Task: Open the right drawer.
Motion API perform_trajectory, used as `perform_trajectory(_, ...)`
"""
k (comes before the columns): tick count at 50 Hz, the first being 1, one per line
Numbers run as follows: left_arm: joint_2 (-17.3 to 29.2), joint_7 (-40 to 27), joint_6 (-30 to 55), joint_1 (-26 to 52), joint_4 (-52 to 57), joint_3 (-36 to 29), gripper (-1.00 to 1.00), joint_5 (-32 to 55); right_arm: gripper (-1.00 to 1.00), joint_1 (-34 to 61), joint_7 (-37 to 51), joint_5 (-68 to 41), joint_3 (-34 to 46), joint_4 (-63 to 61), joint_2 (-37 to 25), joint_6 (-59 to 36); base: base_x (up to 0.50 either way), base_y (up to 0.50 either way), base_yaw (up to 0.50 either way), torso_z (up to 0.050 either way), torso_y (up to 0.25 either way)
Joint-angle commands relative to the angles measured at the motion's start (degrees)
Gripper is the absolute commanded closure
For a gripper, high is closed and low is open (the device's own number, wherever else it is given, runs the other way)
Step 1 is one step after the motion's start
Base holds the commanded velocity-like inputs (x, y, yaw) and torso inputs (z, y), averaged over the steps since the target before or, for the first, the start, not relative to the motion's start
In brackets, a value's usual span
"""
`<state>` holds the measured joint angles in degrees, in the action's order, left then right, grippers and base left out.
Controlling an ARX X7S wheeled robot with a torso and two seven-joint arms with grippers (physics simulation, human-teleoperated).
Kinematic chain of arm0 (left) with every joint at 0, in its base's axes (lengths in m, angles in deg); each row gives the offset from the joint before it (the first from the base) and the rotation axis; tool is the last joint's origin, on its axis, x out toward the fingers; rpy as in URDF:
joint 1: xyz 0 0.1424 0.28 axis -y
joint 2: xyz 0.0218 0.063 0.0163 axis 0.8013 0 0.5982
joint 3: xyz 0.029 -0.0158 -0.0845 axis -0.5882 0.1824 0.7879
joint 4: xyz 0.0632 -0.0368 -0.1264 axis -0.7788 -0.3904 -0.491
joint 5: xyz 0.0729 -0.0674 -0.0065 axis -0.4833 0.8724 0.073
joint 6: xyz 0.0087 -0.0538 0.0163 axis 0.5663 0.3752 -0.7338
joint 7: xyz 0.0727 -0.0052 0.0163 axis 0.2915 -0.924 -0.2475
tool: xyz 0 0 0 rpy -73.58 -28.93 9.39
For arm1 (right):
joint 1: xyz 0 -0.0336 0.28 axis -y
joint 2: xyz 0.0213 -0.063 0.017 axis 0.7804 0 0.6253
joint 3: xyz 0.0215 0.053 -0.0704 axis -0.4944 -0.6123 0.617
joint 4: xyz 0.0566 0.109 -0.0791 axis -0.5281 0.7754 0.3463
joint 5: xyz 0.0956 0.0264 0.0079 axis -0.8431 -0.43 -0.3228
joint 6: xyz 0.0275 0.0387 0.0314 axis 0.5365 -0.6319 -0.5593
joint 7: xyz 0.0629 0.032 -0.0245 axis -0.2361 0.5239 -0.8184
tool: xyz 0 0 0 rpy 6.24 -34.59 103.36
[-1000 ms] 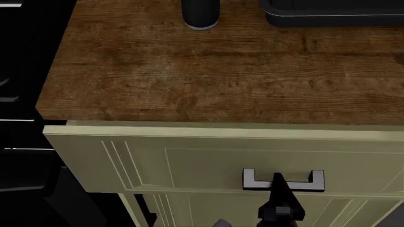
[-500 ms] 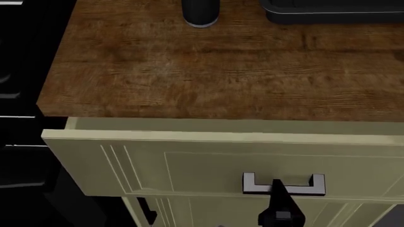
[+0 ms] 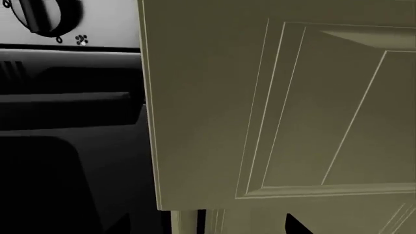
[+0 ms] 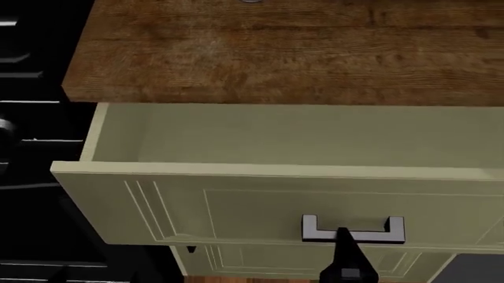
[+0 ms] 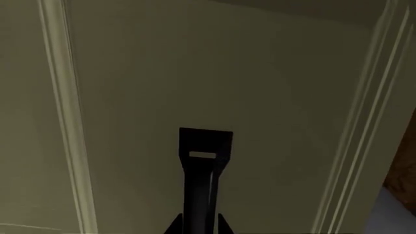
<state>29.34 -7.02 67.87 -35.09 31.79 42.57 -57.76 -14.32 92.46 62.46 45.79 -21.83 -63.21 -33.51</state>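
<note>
Right drawer pulled further out from under wooden tabletop than a second ago, interior now exposed; nearly open. Right claw at silver handle, apparently clenched on it. Left claw open.

Sage-green right drawer, pulled well out; silver bar handle

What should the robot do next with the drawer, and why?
Probably keep pulling straight back a little more. The right gripper sits at the silver handle, and the right drawer is already partly out from under the wooden counter, showing its pale inside. I can't tell how far it can slide.
</note>
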Motion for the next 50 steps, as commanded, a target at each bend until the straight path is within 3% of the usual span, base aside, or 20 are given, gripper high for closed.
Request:
perform_trajectory(1,0.1,-0.1,-0.1,0.1,0.0,-0.1,-1.00,0.1,1.00,0.5,2.4,9.4,3.2,-2.7,1.7,-0.8,-0.13,0.00,0.00,0.010,0.000)
perform_trajectory(50,0.4,-0.5,-0.5,0.3,-0.4,-0.7,-1.00,0.4,1.00,0.4,2.7,9.6,3.2,-3.0,1.6,-0.4,-0.13,0.00,0.00,0.001,0.002)
